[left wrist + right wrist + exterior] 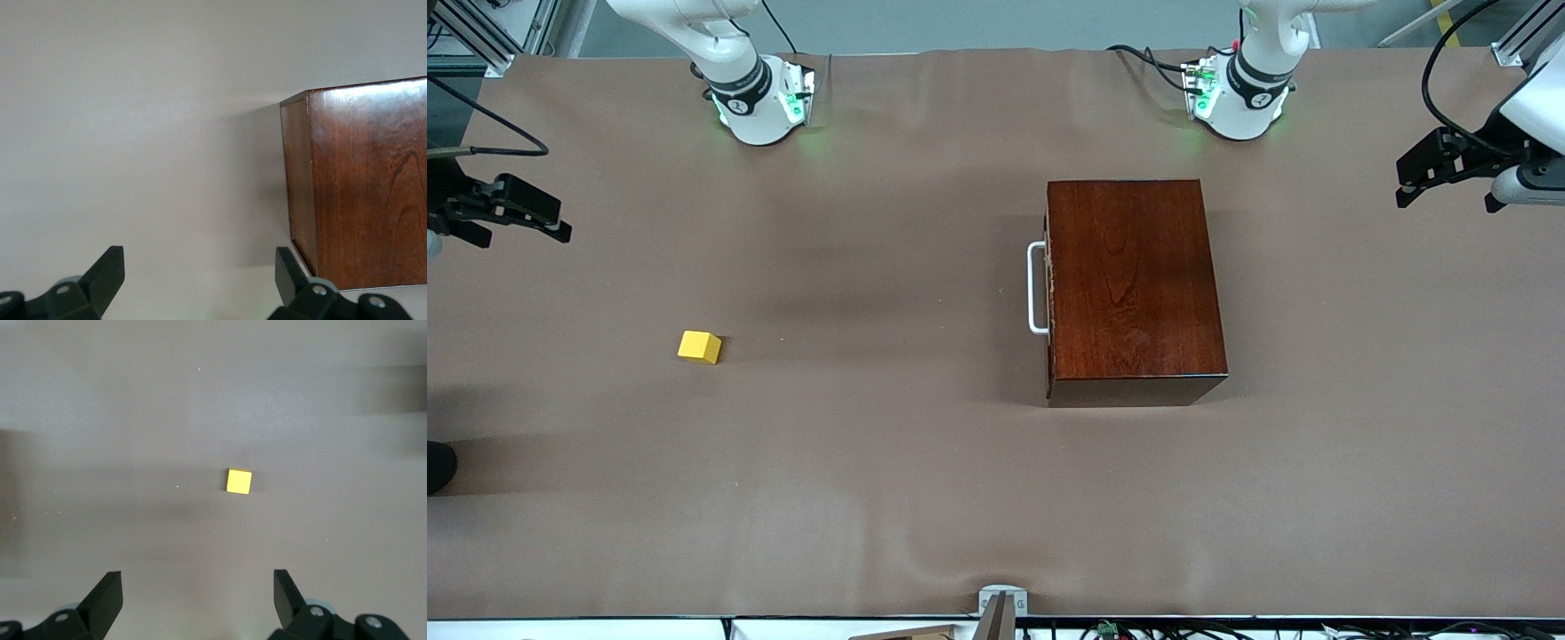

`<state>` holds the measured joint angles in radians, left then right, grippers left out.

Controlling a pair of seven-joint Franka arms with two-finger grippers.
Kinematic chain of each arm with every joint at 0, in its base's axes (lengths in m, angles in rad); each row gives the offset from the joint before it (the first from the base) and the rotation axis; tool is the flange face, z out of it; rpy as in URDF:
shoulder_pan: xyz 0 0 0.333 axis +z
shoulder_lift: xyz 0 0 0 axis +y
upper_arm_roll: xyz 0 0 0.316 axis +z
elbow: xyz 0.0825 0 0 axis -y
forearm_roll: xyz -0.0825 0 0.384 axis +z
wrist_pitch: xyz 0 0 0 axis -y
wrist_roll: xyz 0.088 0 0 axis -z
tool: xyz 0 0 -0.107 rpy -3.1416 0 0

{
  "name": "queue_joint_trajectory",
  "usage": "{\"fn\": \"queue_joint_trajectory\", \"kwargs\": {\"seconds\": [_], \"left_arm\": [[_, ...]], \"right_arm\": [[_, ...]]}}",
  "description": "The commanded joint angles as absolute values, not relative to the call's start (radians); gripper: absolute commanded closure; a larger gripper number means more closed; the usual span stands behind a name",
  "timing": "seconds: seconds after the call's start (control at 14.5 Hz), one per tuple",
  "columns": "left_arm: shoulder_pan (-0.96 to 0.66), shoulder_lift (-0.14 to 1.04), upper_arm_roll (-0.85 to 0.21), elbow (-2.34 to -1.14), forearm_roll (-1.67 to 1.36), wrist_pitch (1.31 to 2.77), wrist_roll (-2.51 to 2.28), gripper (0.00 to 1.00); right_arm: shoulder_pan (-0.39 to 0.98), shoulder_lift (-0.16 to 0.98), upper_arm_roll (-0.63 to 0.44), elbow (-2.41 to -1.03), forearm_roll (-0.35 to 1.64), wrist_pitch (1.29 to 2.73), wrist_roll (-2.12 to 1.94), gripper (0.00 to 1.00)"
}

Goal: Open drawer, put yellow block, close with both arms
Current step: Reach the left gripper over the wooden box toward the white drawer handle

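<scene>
On the table, shut drawer (1049, 293), yellow block (699, 347) well apart; left claw (1440, 169), right claw (507, 213) wide.

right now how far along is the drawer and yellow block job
Nothing looks done yet. The drawer is shut in the wooden box, and the yellow block lies on the table toward the right arm's end. The left gripper and right gripper are open and empty. Opening, loading and closing remain.

We see two white arms with black joint bands — the right arm (738, 76) and the left arm (1249, 76) — their bases glowing green, black cables trailing. Each black gripper (197, 600) shows wedge-shaped fingers (103, 273) with round silver screws.
</scene>
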<state>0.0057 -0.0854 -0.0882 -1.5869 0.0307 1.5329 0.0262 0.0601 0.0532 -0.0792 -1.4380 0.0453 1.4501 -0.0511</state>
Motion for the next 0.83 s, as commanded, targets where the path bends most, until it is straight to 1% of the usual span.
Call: {"fn": "queue_joint_trajectory", "kwargs": {"seconds": [0.0,0.28,0.62,0.76], "left_arm": [[0.023,-0.086,-0.094,-1.582,0.014,1.536,0.054,0.0],[0.044,-0.086,-0.094,-1.578,0.015,1.536,0.054,0.0],[0.028,-0.063,-0.106,-1.554,0.014,1.536,0.035,0.0],[0.018,-0.049,-0.147,-1.552,0.018,1.536,0.031,0.0]], "right_arm": [[0.061,0.034,-0.08,-1.457,0.057,1.453,-0.058,0.0],[0.061,0.034,-0.08,-1.457,0.057,1.453,-0.058,0.0],[0.063,0.035,-0.08,-1.456,0.057,1.454,-0.058,0.0],[0.071,0.035,-0.08,-1.453,0.057,1.457,-0.058,0.0]]}}
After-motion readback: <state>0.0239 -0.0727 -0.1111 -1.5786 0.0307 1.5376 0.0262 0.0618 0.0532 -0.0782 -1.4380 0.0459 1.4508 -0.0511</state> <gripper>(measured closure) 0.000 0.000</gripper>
